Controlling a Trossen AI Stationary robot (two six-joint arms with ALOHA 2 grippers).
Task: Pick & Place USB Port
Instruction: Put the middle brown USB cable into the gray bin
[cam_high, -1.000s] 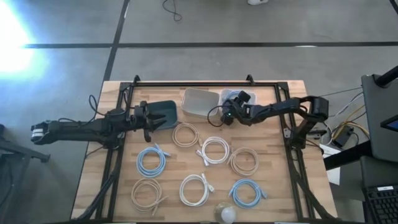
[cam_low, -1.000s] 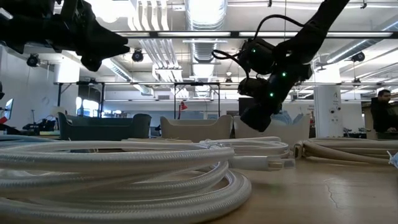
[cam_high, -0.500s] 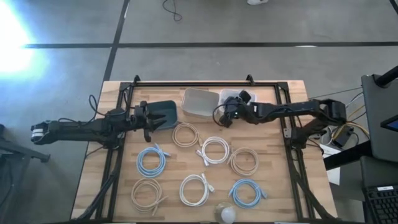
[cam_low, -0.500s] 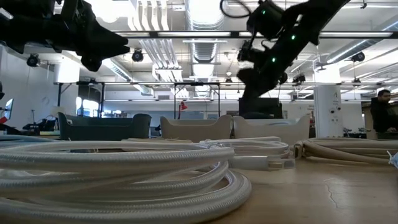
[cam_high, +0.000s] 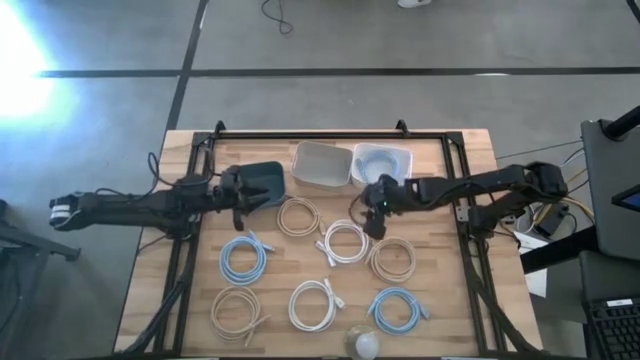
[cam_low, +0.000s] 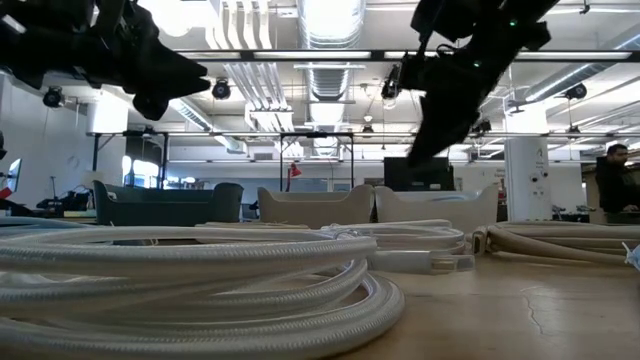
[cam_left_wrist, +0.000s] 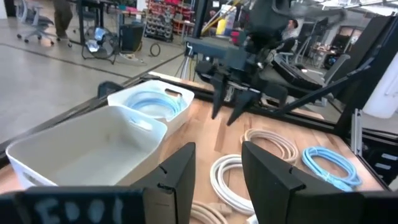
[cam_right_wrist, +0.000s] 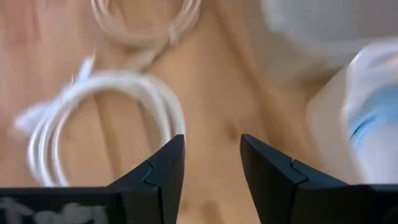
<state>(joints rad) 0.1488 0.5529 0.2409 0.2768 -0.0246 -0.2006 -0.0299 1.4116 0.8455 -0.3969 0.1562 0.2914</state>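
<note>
Several coiled cables lie flat on the wooden table: white (cam_high: 345, 240), beige (cam_high: 297, 215), beige (cam_high: 393, 258), blue (cam_high: 245, 258), and more nearer the near edge. A blue cable (cam_high: 381, 159) lies inside the right white bin (cam_high: 405, 152); the left white bin (cam_high: 322, 163) shows nothing inside. My right gripper (cam_high: 375, 222) is open, pointing down above bare table between the bins and the white coil (cam_right_wrist: 106, 118), holding nothing. My left gripper (cam_high: 250, 191) is open and hovers left of the bins, level with them.
A dark container (cam_high: 265, 179) sits under the left gripper's fingers. A pale round object (cam_high: 365, 343) lies at the near edge. A black frame rail (cam_high: 320, 133) runs along the far side. A person stands in the room beyond the table (cam_low: 617, 180).
My right gripper has moved from above the right bin toward the table's near edge, rising on the way, and now points down beside the white coil. The blue cable in the bin, earlier covered by the gripper, now shows. The left arm has kept still.
</note>
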